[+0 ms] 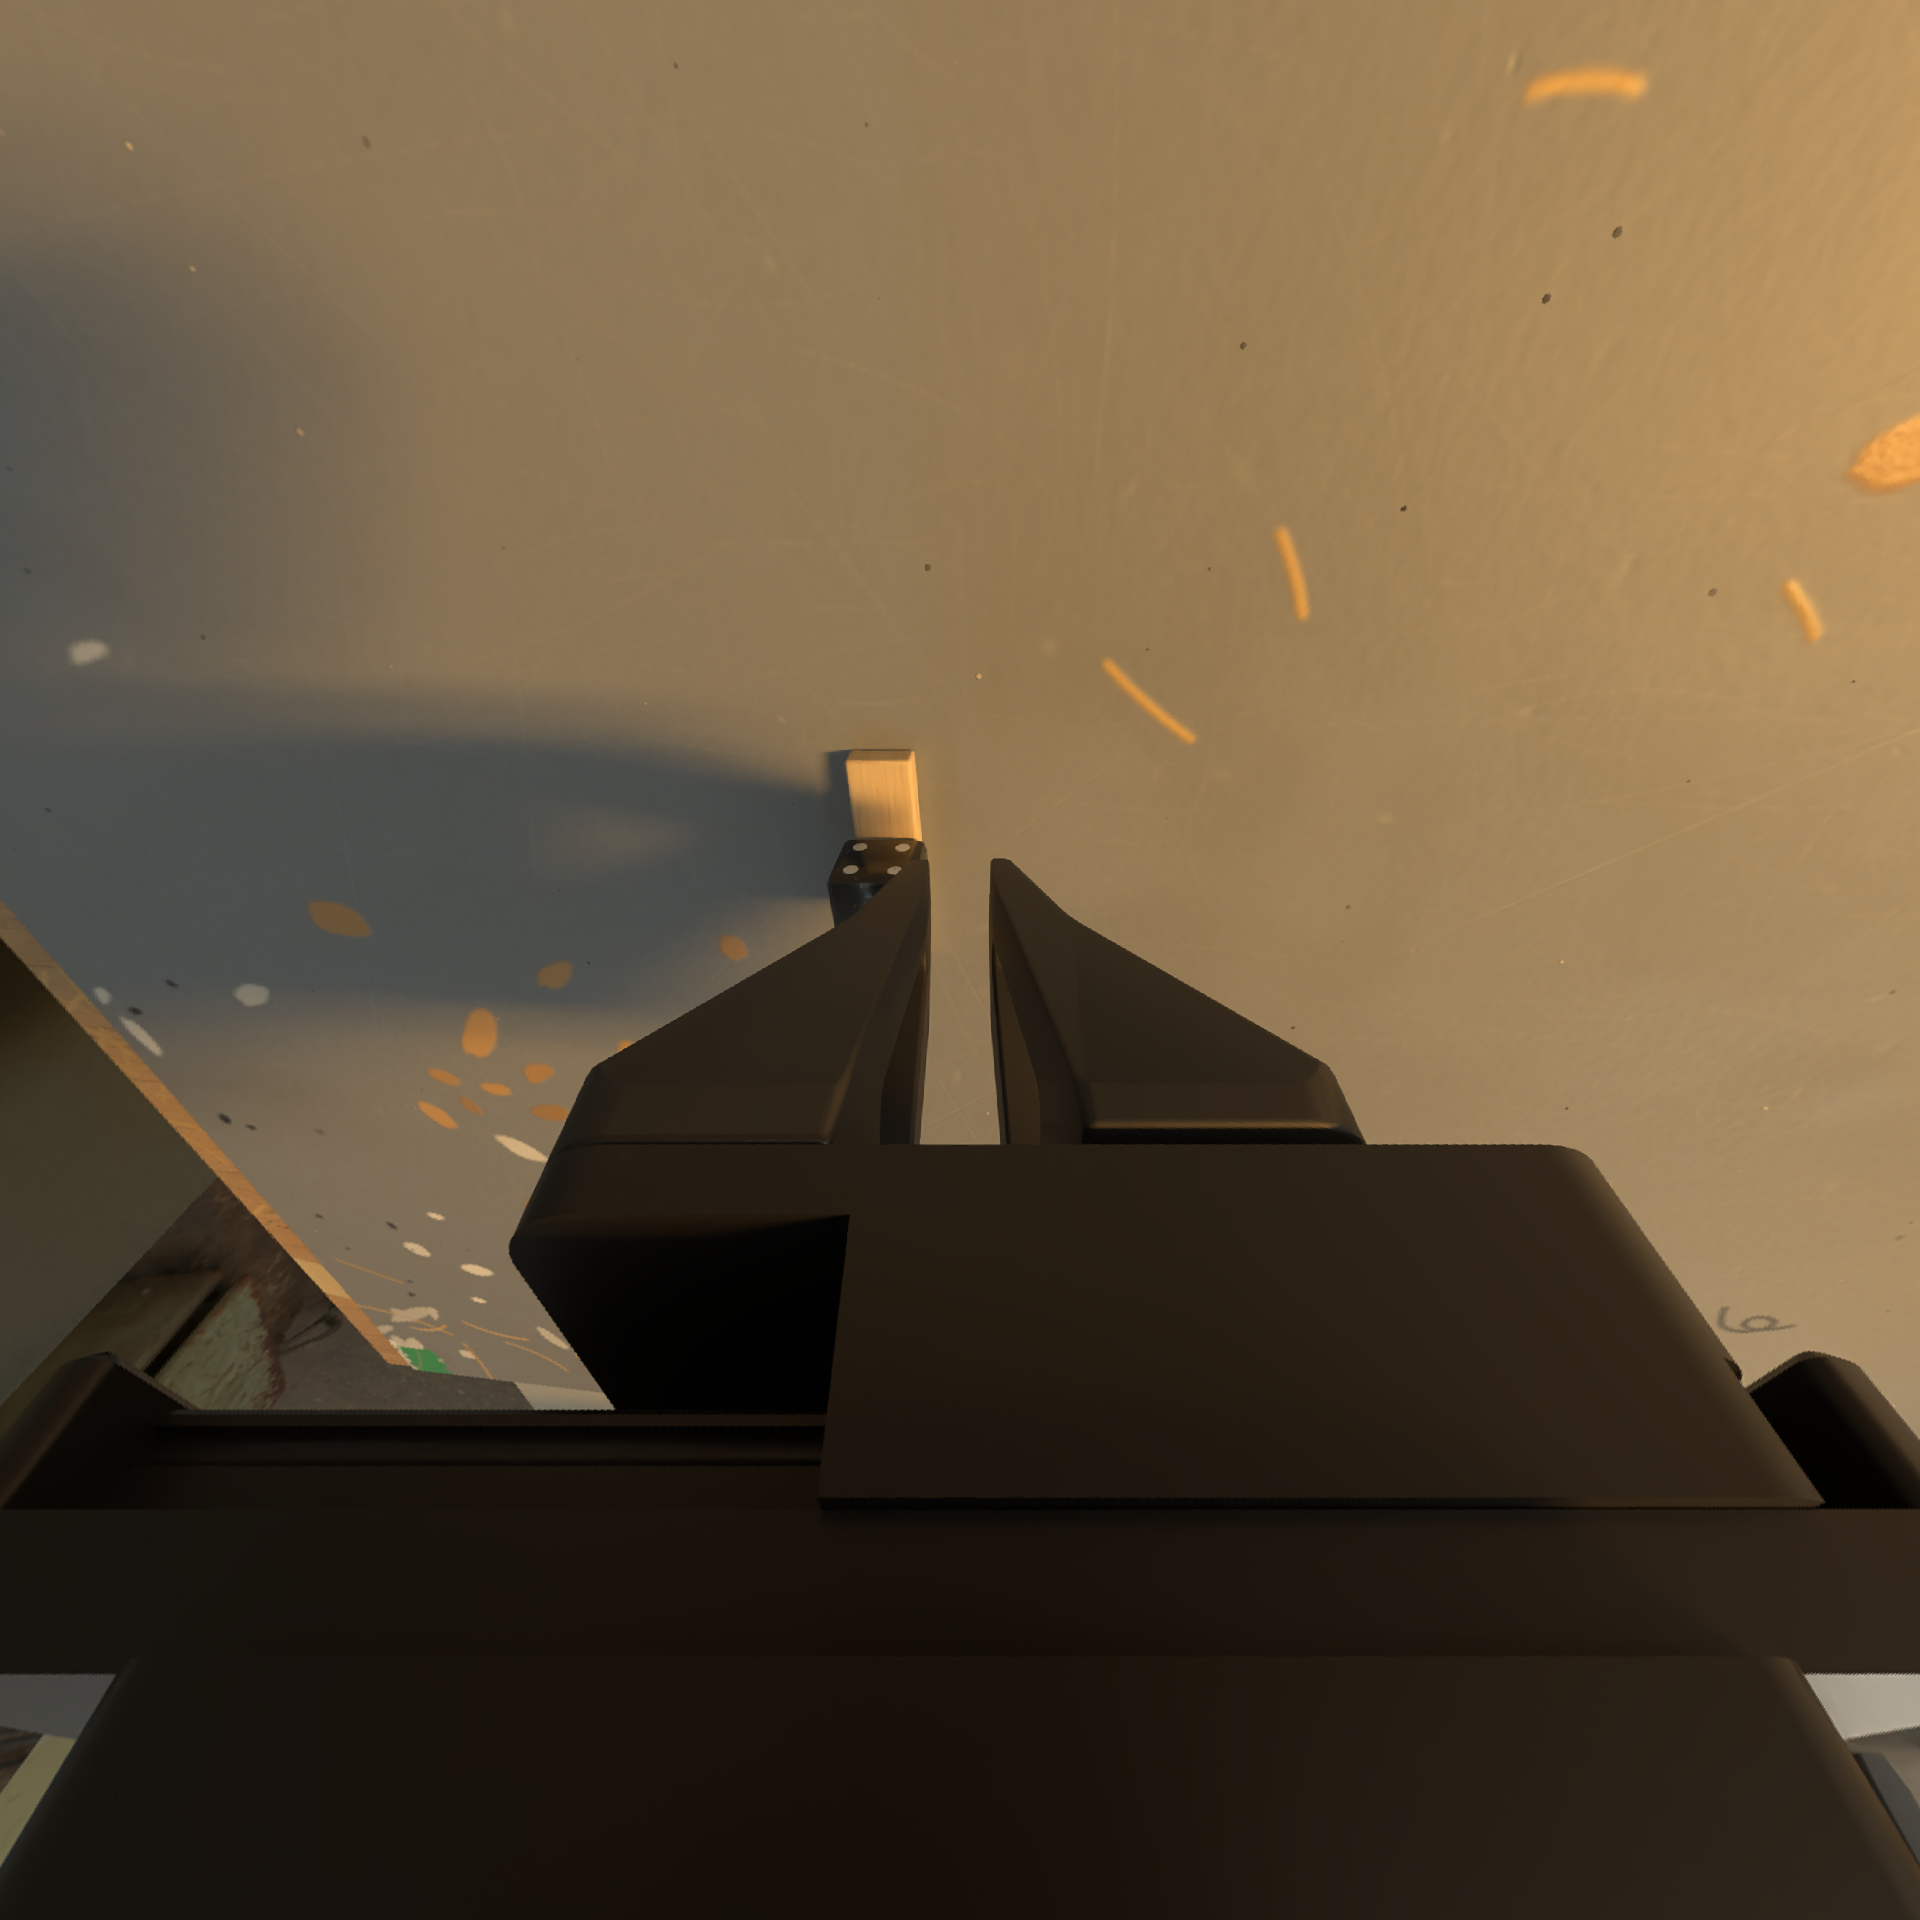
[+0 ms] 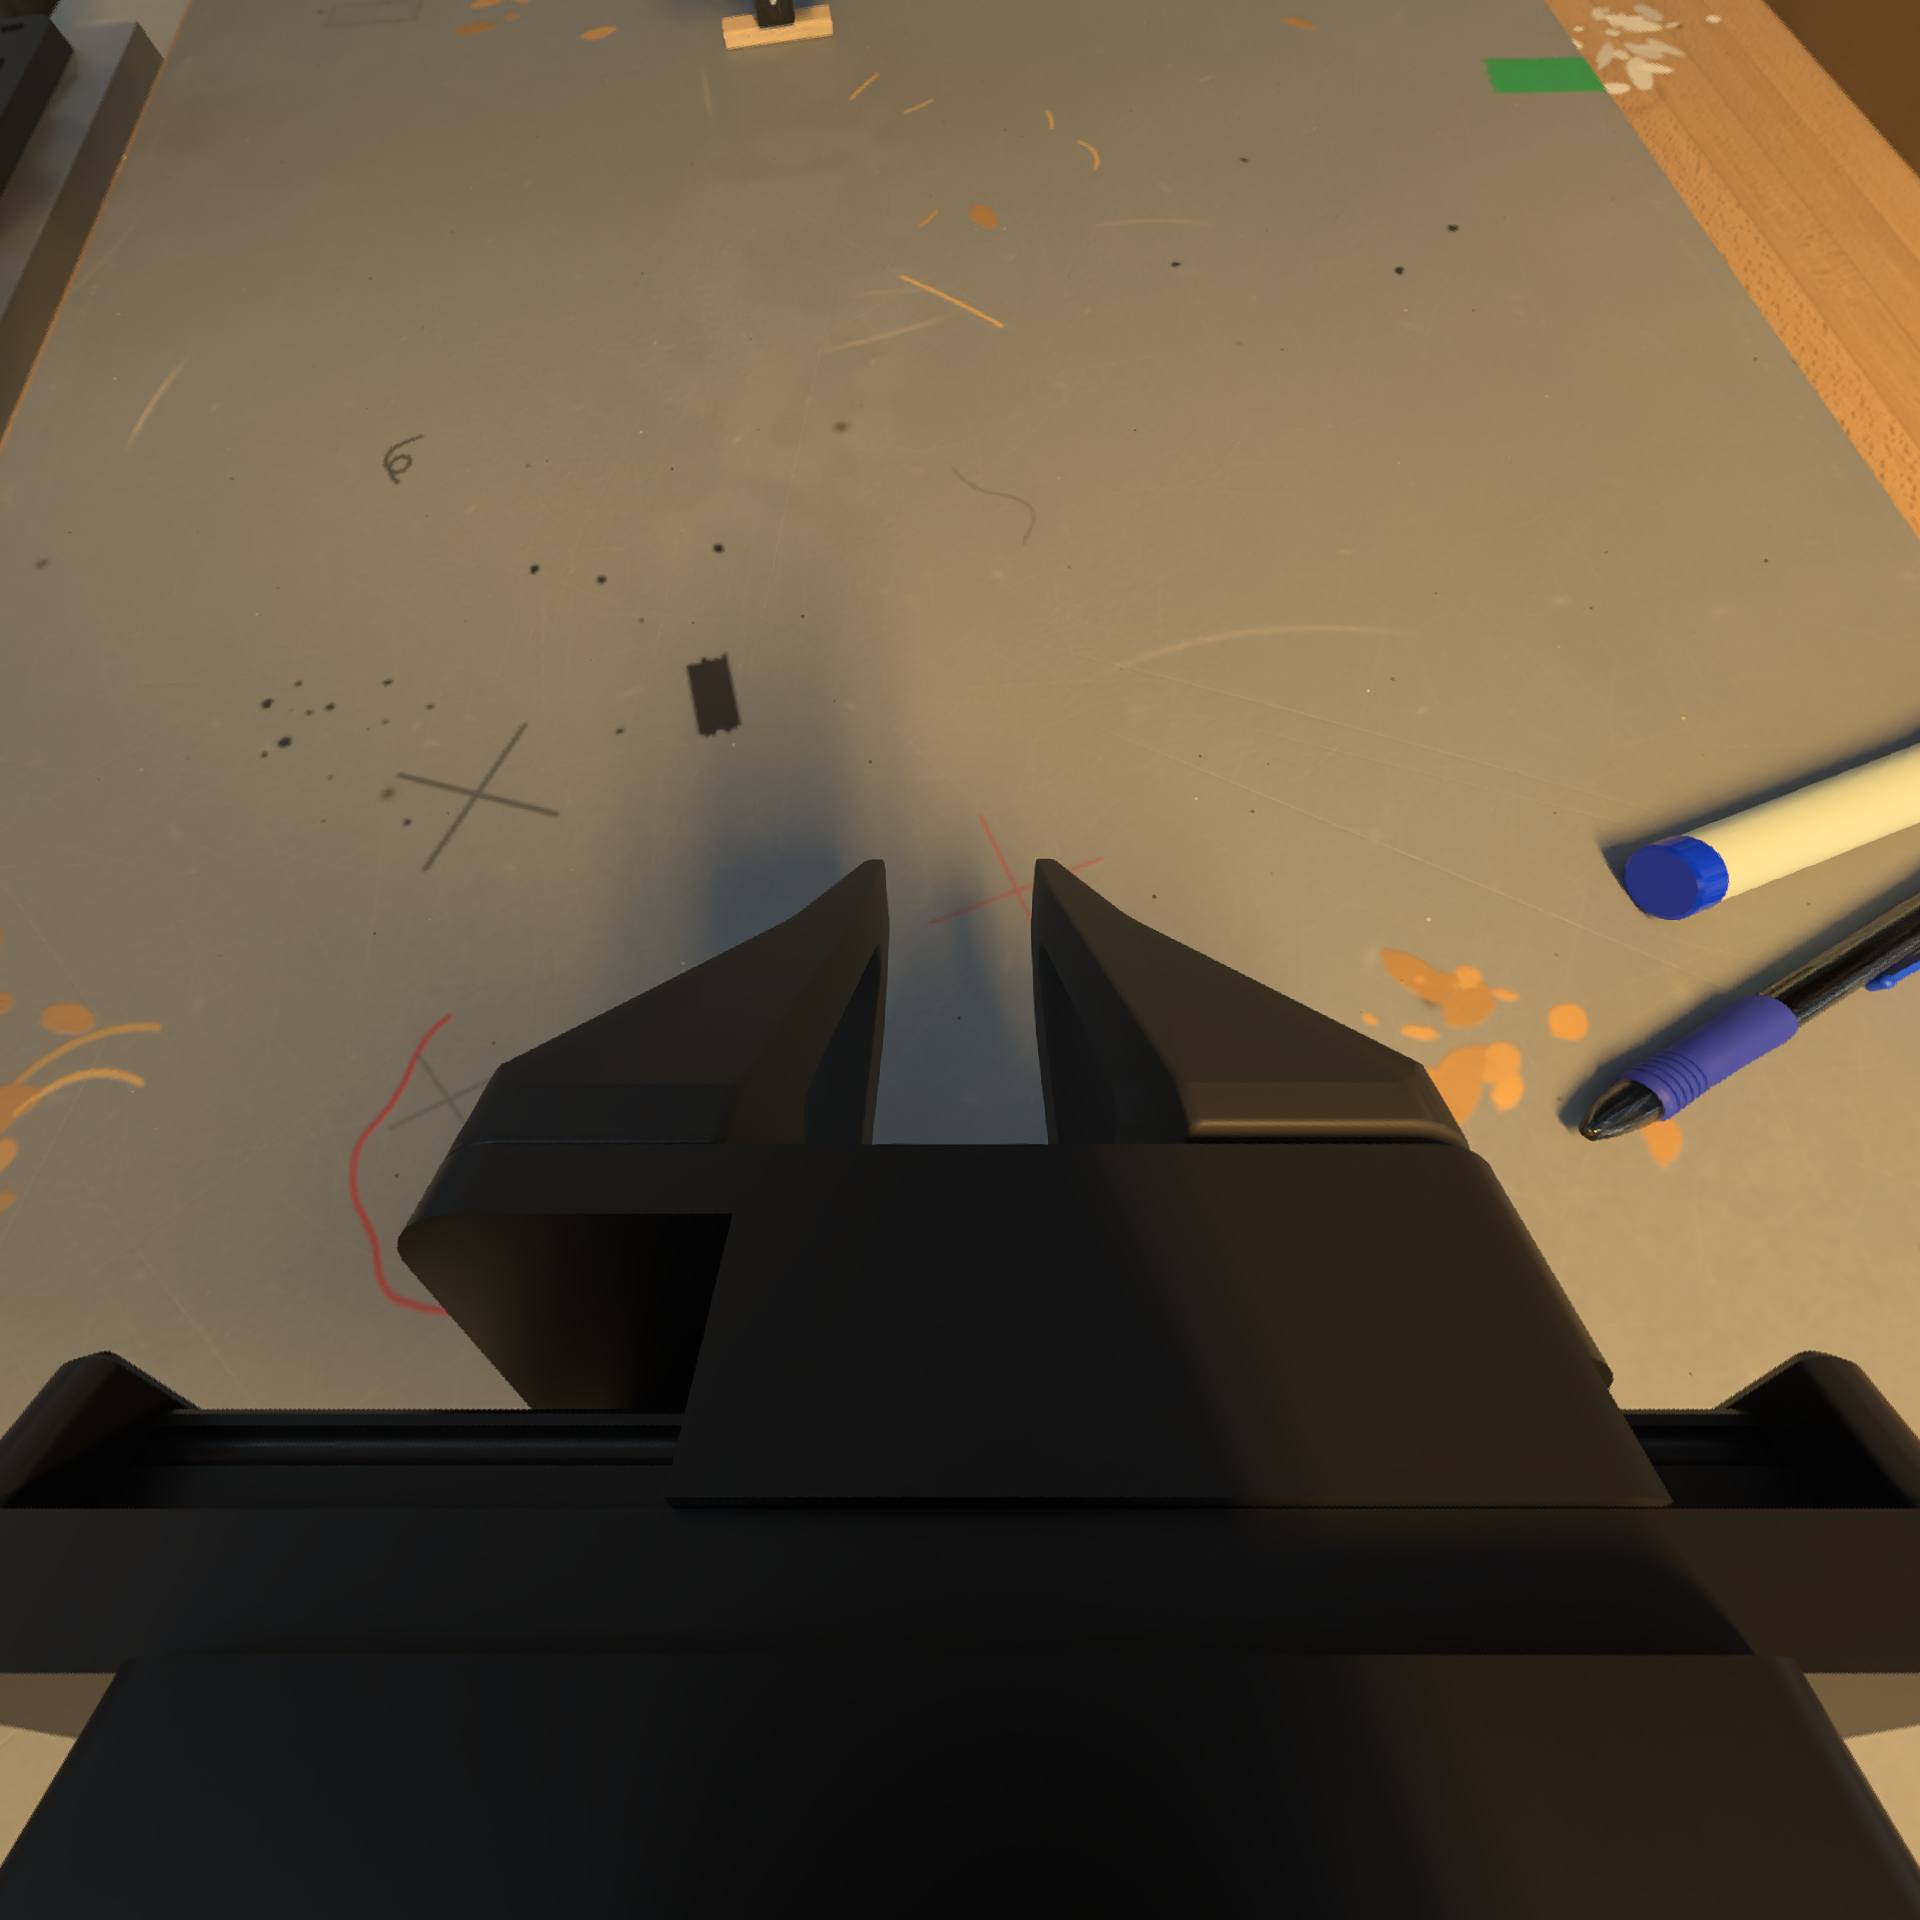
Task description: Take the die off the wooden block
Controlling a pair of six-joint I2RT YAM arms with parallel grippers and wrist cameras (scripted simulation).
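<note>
Just beyond the tips of your left gripper [image 1: 958, 868] you find the die [image 1: 871, 873], a black cube with white pips, and behind it the pale wooden block [image 1: 883, 795]. From this angle the die seems to sit on the near part of the block, but how it rests there cannot be told for sure. The left jaws stand narrow, with only a thin gap between them, and they hold nothing. The die is not between the fingers; it lies beside the tip of the finger [image 1: 904, 914] on the left of the picture, which covers part of it.

I judge that the step in hand is the approach, and the grasp is not yet made. The next move calls for wider jaws and a small shift toward the die, so that it comes between the fingers before you close. If you go forward as you are, the finger may push the die away or knock the block.

Your right gripper [image 2: 961, 868] hangs over the grey mat [image 2: 1143, 468], well apart from the block [image 2: 777, 29], which shows only at the far top edge of that view. Its jaws are partly open and empty.

For room: around the block the mat is free on all sides. Near the right gripper lie a marker with a blue cap [image 2: 1766, 831] and a pen [image 2: 1745, 1039]. The mat's edge and the wooden table [image 2: 1787, 208] are on that same side.
</note>
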